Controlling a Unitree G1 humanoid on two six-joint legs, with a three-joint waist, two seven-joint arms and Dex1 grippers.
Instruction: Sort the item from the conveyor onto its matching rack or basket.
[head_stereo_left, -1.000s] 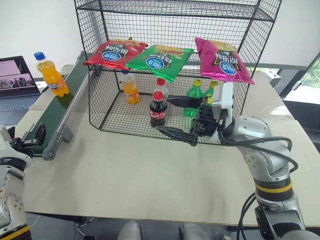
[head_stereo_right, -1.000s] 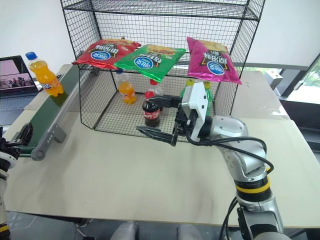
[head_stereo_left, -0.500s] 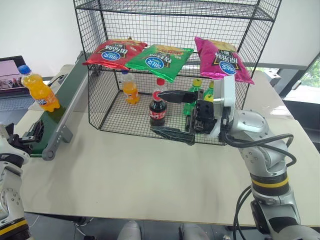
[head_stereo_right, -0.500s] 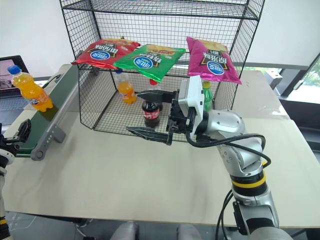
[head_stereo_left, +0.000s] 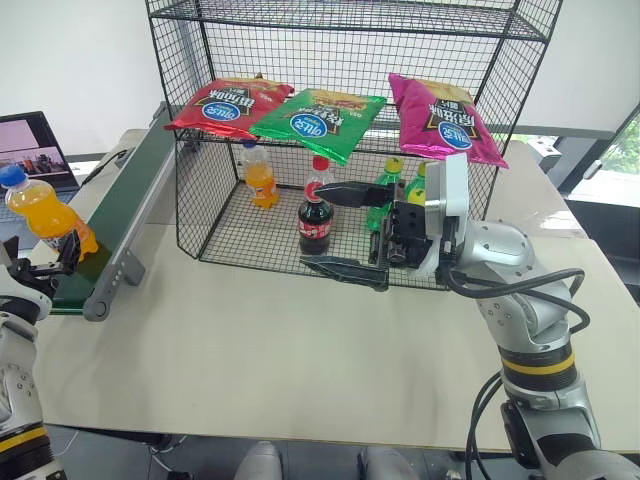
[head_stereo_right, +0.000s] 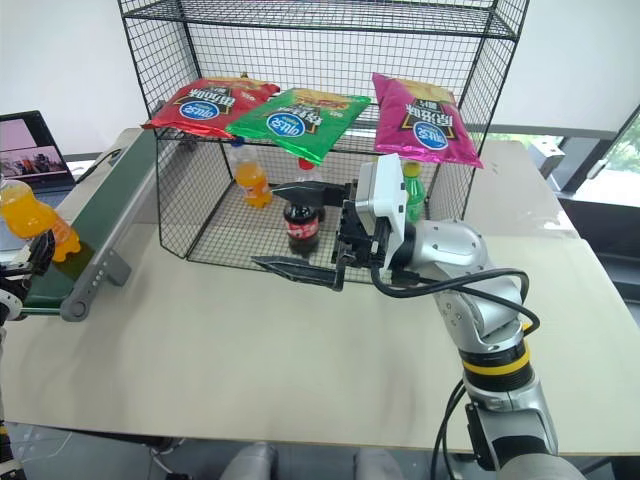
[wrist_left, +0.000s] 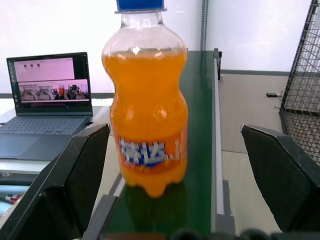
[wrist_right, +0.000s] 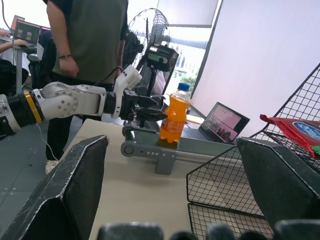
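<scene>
I have the left gripper (wrist_left: 165, 200) spread wide at the near end of the conveyor (head_stereo_left: 125, 215), one finger on each side of the orange soda bottle (head_stereo_left: 40, 215), which stands upright on the belt's last stretch. Nothing is clamped yet; I think the fingers sit clear of it. The right gripper (head_stereo_left: 345, 230), also apart and empty, waits at the front wall of the wire basket (head_stereo_left: 200, 215), which holds a cola bottle (head_stereo_left: 316, 215), another orange bottle (head_stereo_left: 260, 178) and two green ones (head_stereo_left: 390, 185).
</scene>
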